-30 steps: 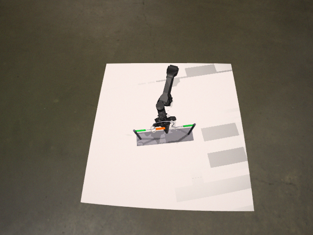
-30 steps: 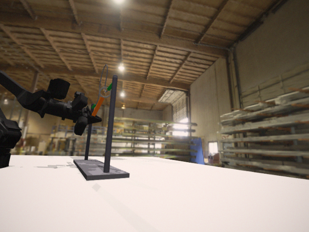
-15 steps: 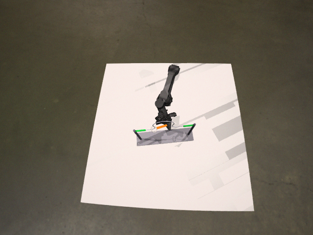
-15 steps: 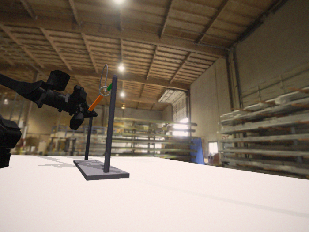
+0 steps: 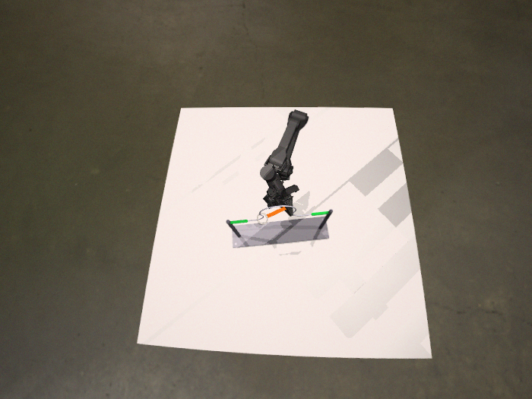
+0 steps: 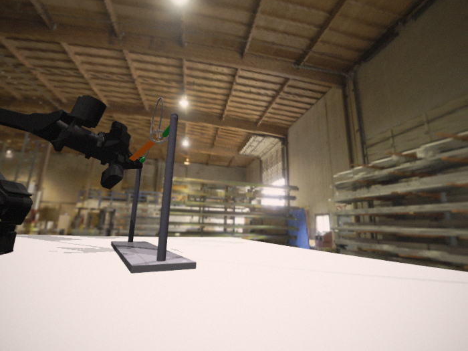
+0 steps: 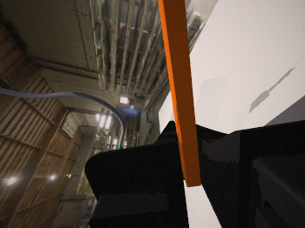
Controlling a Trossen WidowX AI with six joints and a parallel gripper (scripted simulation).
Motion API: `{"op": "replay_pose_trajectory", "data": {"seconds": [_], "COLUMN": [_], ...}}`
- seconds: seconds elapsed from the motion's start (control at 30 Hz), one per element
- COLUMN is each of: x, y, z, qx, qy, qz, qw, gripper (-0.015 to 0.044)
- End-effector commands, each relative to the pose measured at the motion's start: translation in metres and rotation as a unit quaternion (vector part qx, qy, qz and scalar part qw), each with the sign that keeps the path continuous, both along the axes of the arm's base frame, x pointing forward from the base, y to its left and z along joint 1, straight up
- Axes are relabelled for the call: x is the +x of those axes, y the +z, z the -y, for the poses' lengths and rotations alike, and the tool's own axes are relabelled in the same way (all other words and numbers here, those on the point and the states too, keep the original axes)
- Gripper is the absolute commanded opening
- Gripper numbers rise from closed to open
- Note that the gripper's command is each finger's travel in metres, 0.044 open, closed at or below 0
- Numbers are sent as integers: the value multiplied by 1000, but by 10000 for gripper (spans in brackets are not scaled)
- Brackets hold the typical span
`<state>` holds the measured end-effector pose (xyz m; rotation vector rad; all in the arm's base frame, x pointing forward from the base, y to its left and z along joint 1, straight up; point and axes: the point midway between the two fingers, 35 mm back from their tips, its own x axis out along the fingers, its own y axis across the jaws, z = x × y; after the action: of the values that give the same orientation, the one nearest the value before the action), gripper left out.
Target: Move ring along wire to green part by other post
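My gripper (image 5: 289,210) (image 6: 136,162) (image 7: 175,124) is shut on the orange handle (image 5: 276,213) (image 6: 142,150) (image 7: 179,71) near its end. The handle slants up from the fingers to the ring (image 5: 262,223) (image 6: 157,142). The ring is around the grey wire (image 5: 277,205) (image 7: 74,93), a little inward of the left green part (image 5: 239,221) (image 6: 166,131); whether they touch is too small to tell. The right green part (image 5: 320,213) (image 6: 142,159) is at the far post. The ring is out of the wrist view.
The left post (image 5: 234,229) (image 6: 168,191) and right post (image 5: 325,220) (image 6: 135,206) stand on a grey base (image 6: 175,263). The wire arches upward between them, close above the fingers in the top view. The arm reaches in from the robot's side.
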<state>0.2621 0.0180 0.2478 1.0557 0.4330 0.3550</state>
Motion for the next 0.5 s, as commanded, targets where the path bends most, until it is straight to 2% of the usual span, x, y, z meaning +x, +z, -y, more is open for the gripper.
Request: {"op": "replay_pose_trajectory", "data": {"seconds": [0.0,0.47], "x": [-5,-14], "y": [14,40], "z": [-2,-6], "qx": [24,106], "qy": [17,51], "qz": [-6,-31], "qw": [1000,993], "gripper": [-150,-150]}}
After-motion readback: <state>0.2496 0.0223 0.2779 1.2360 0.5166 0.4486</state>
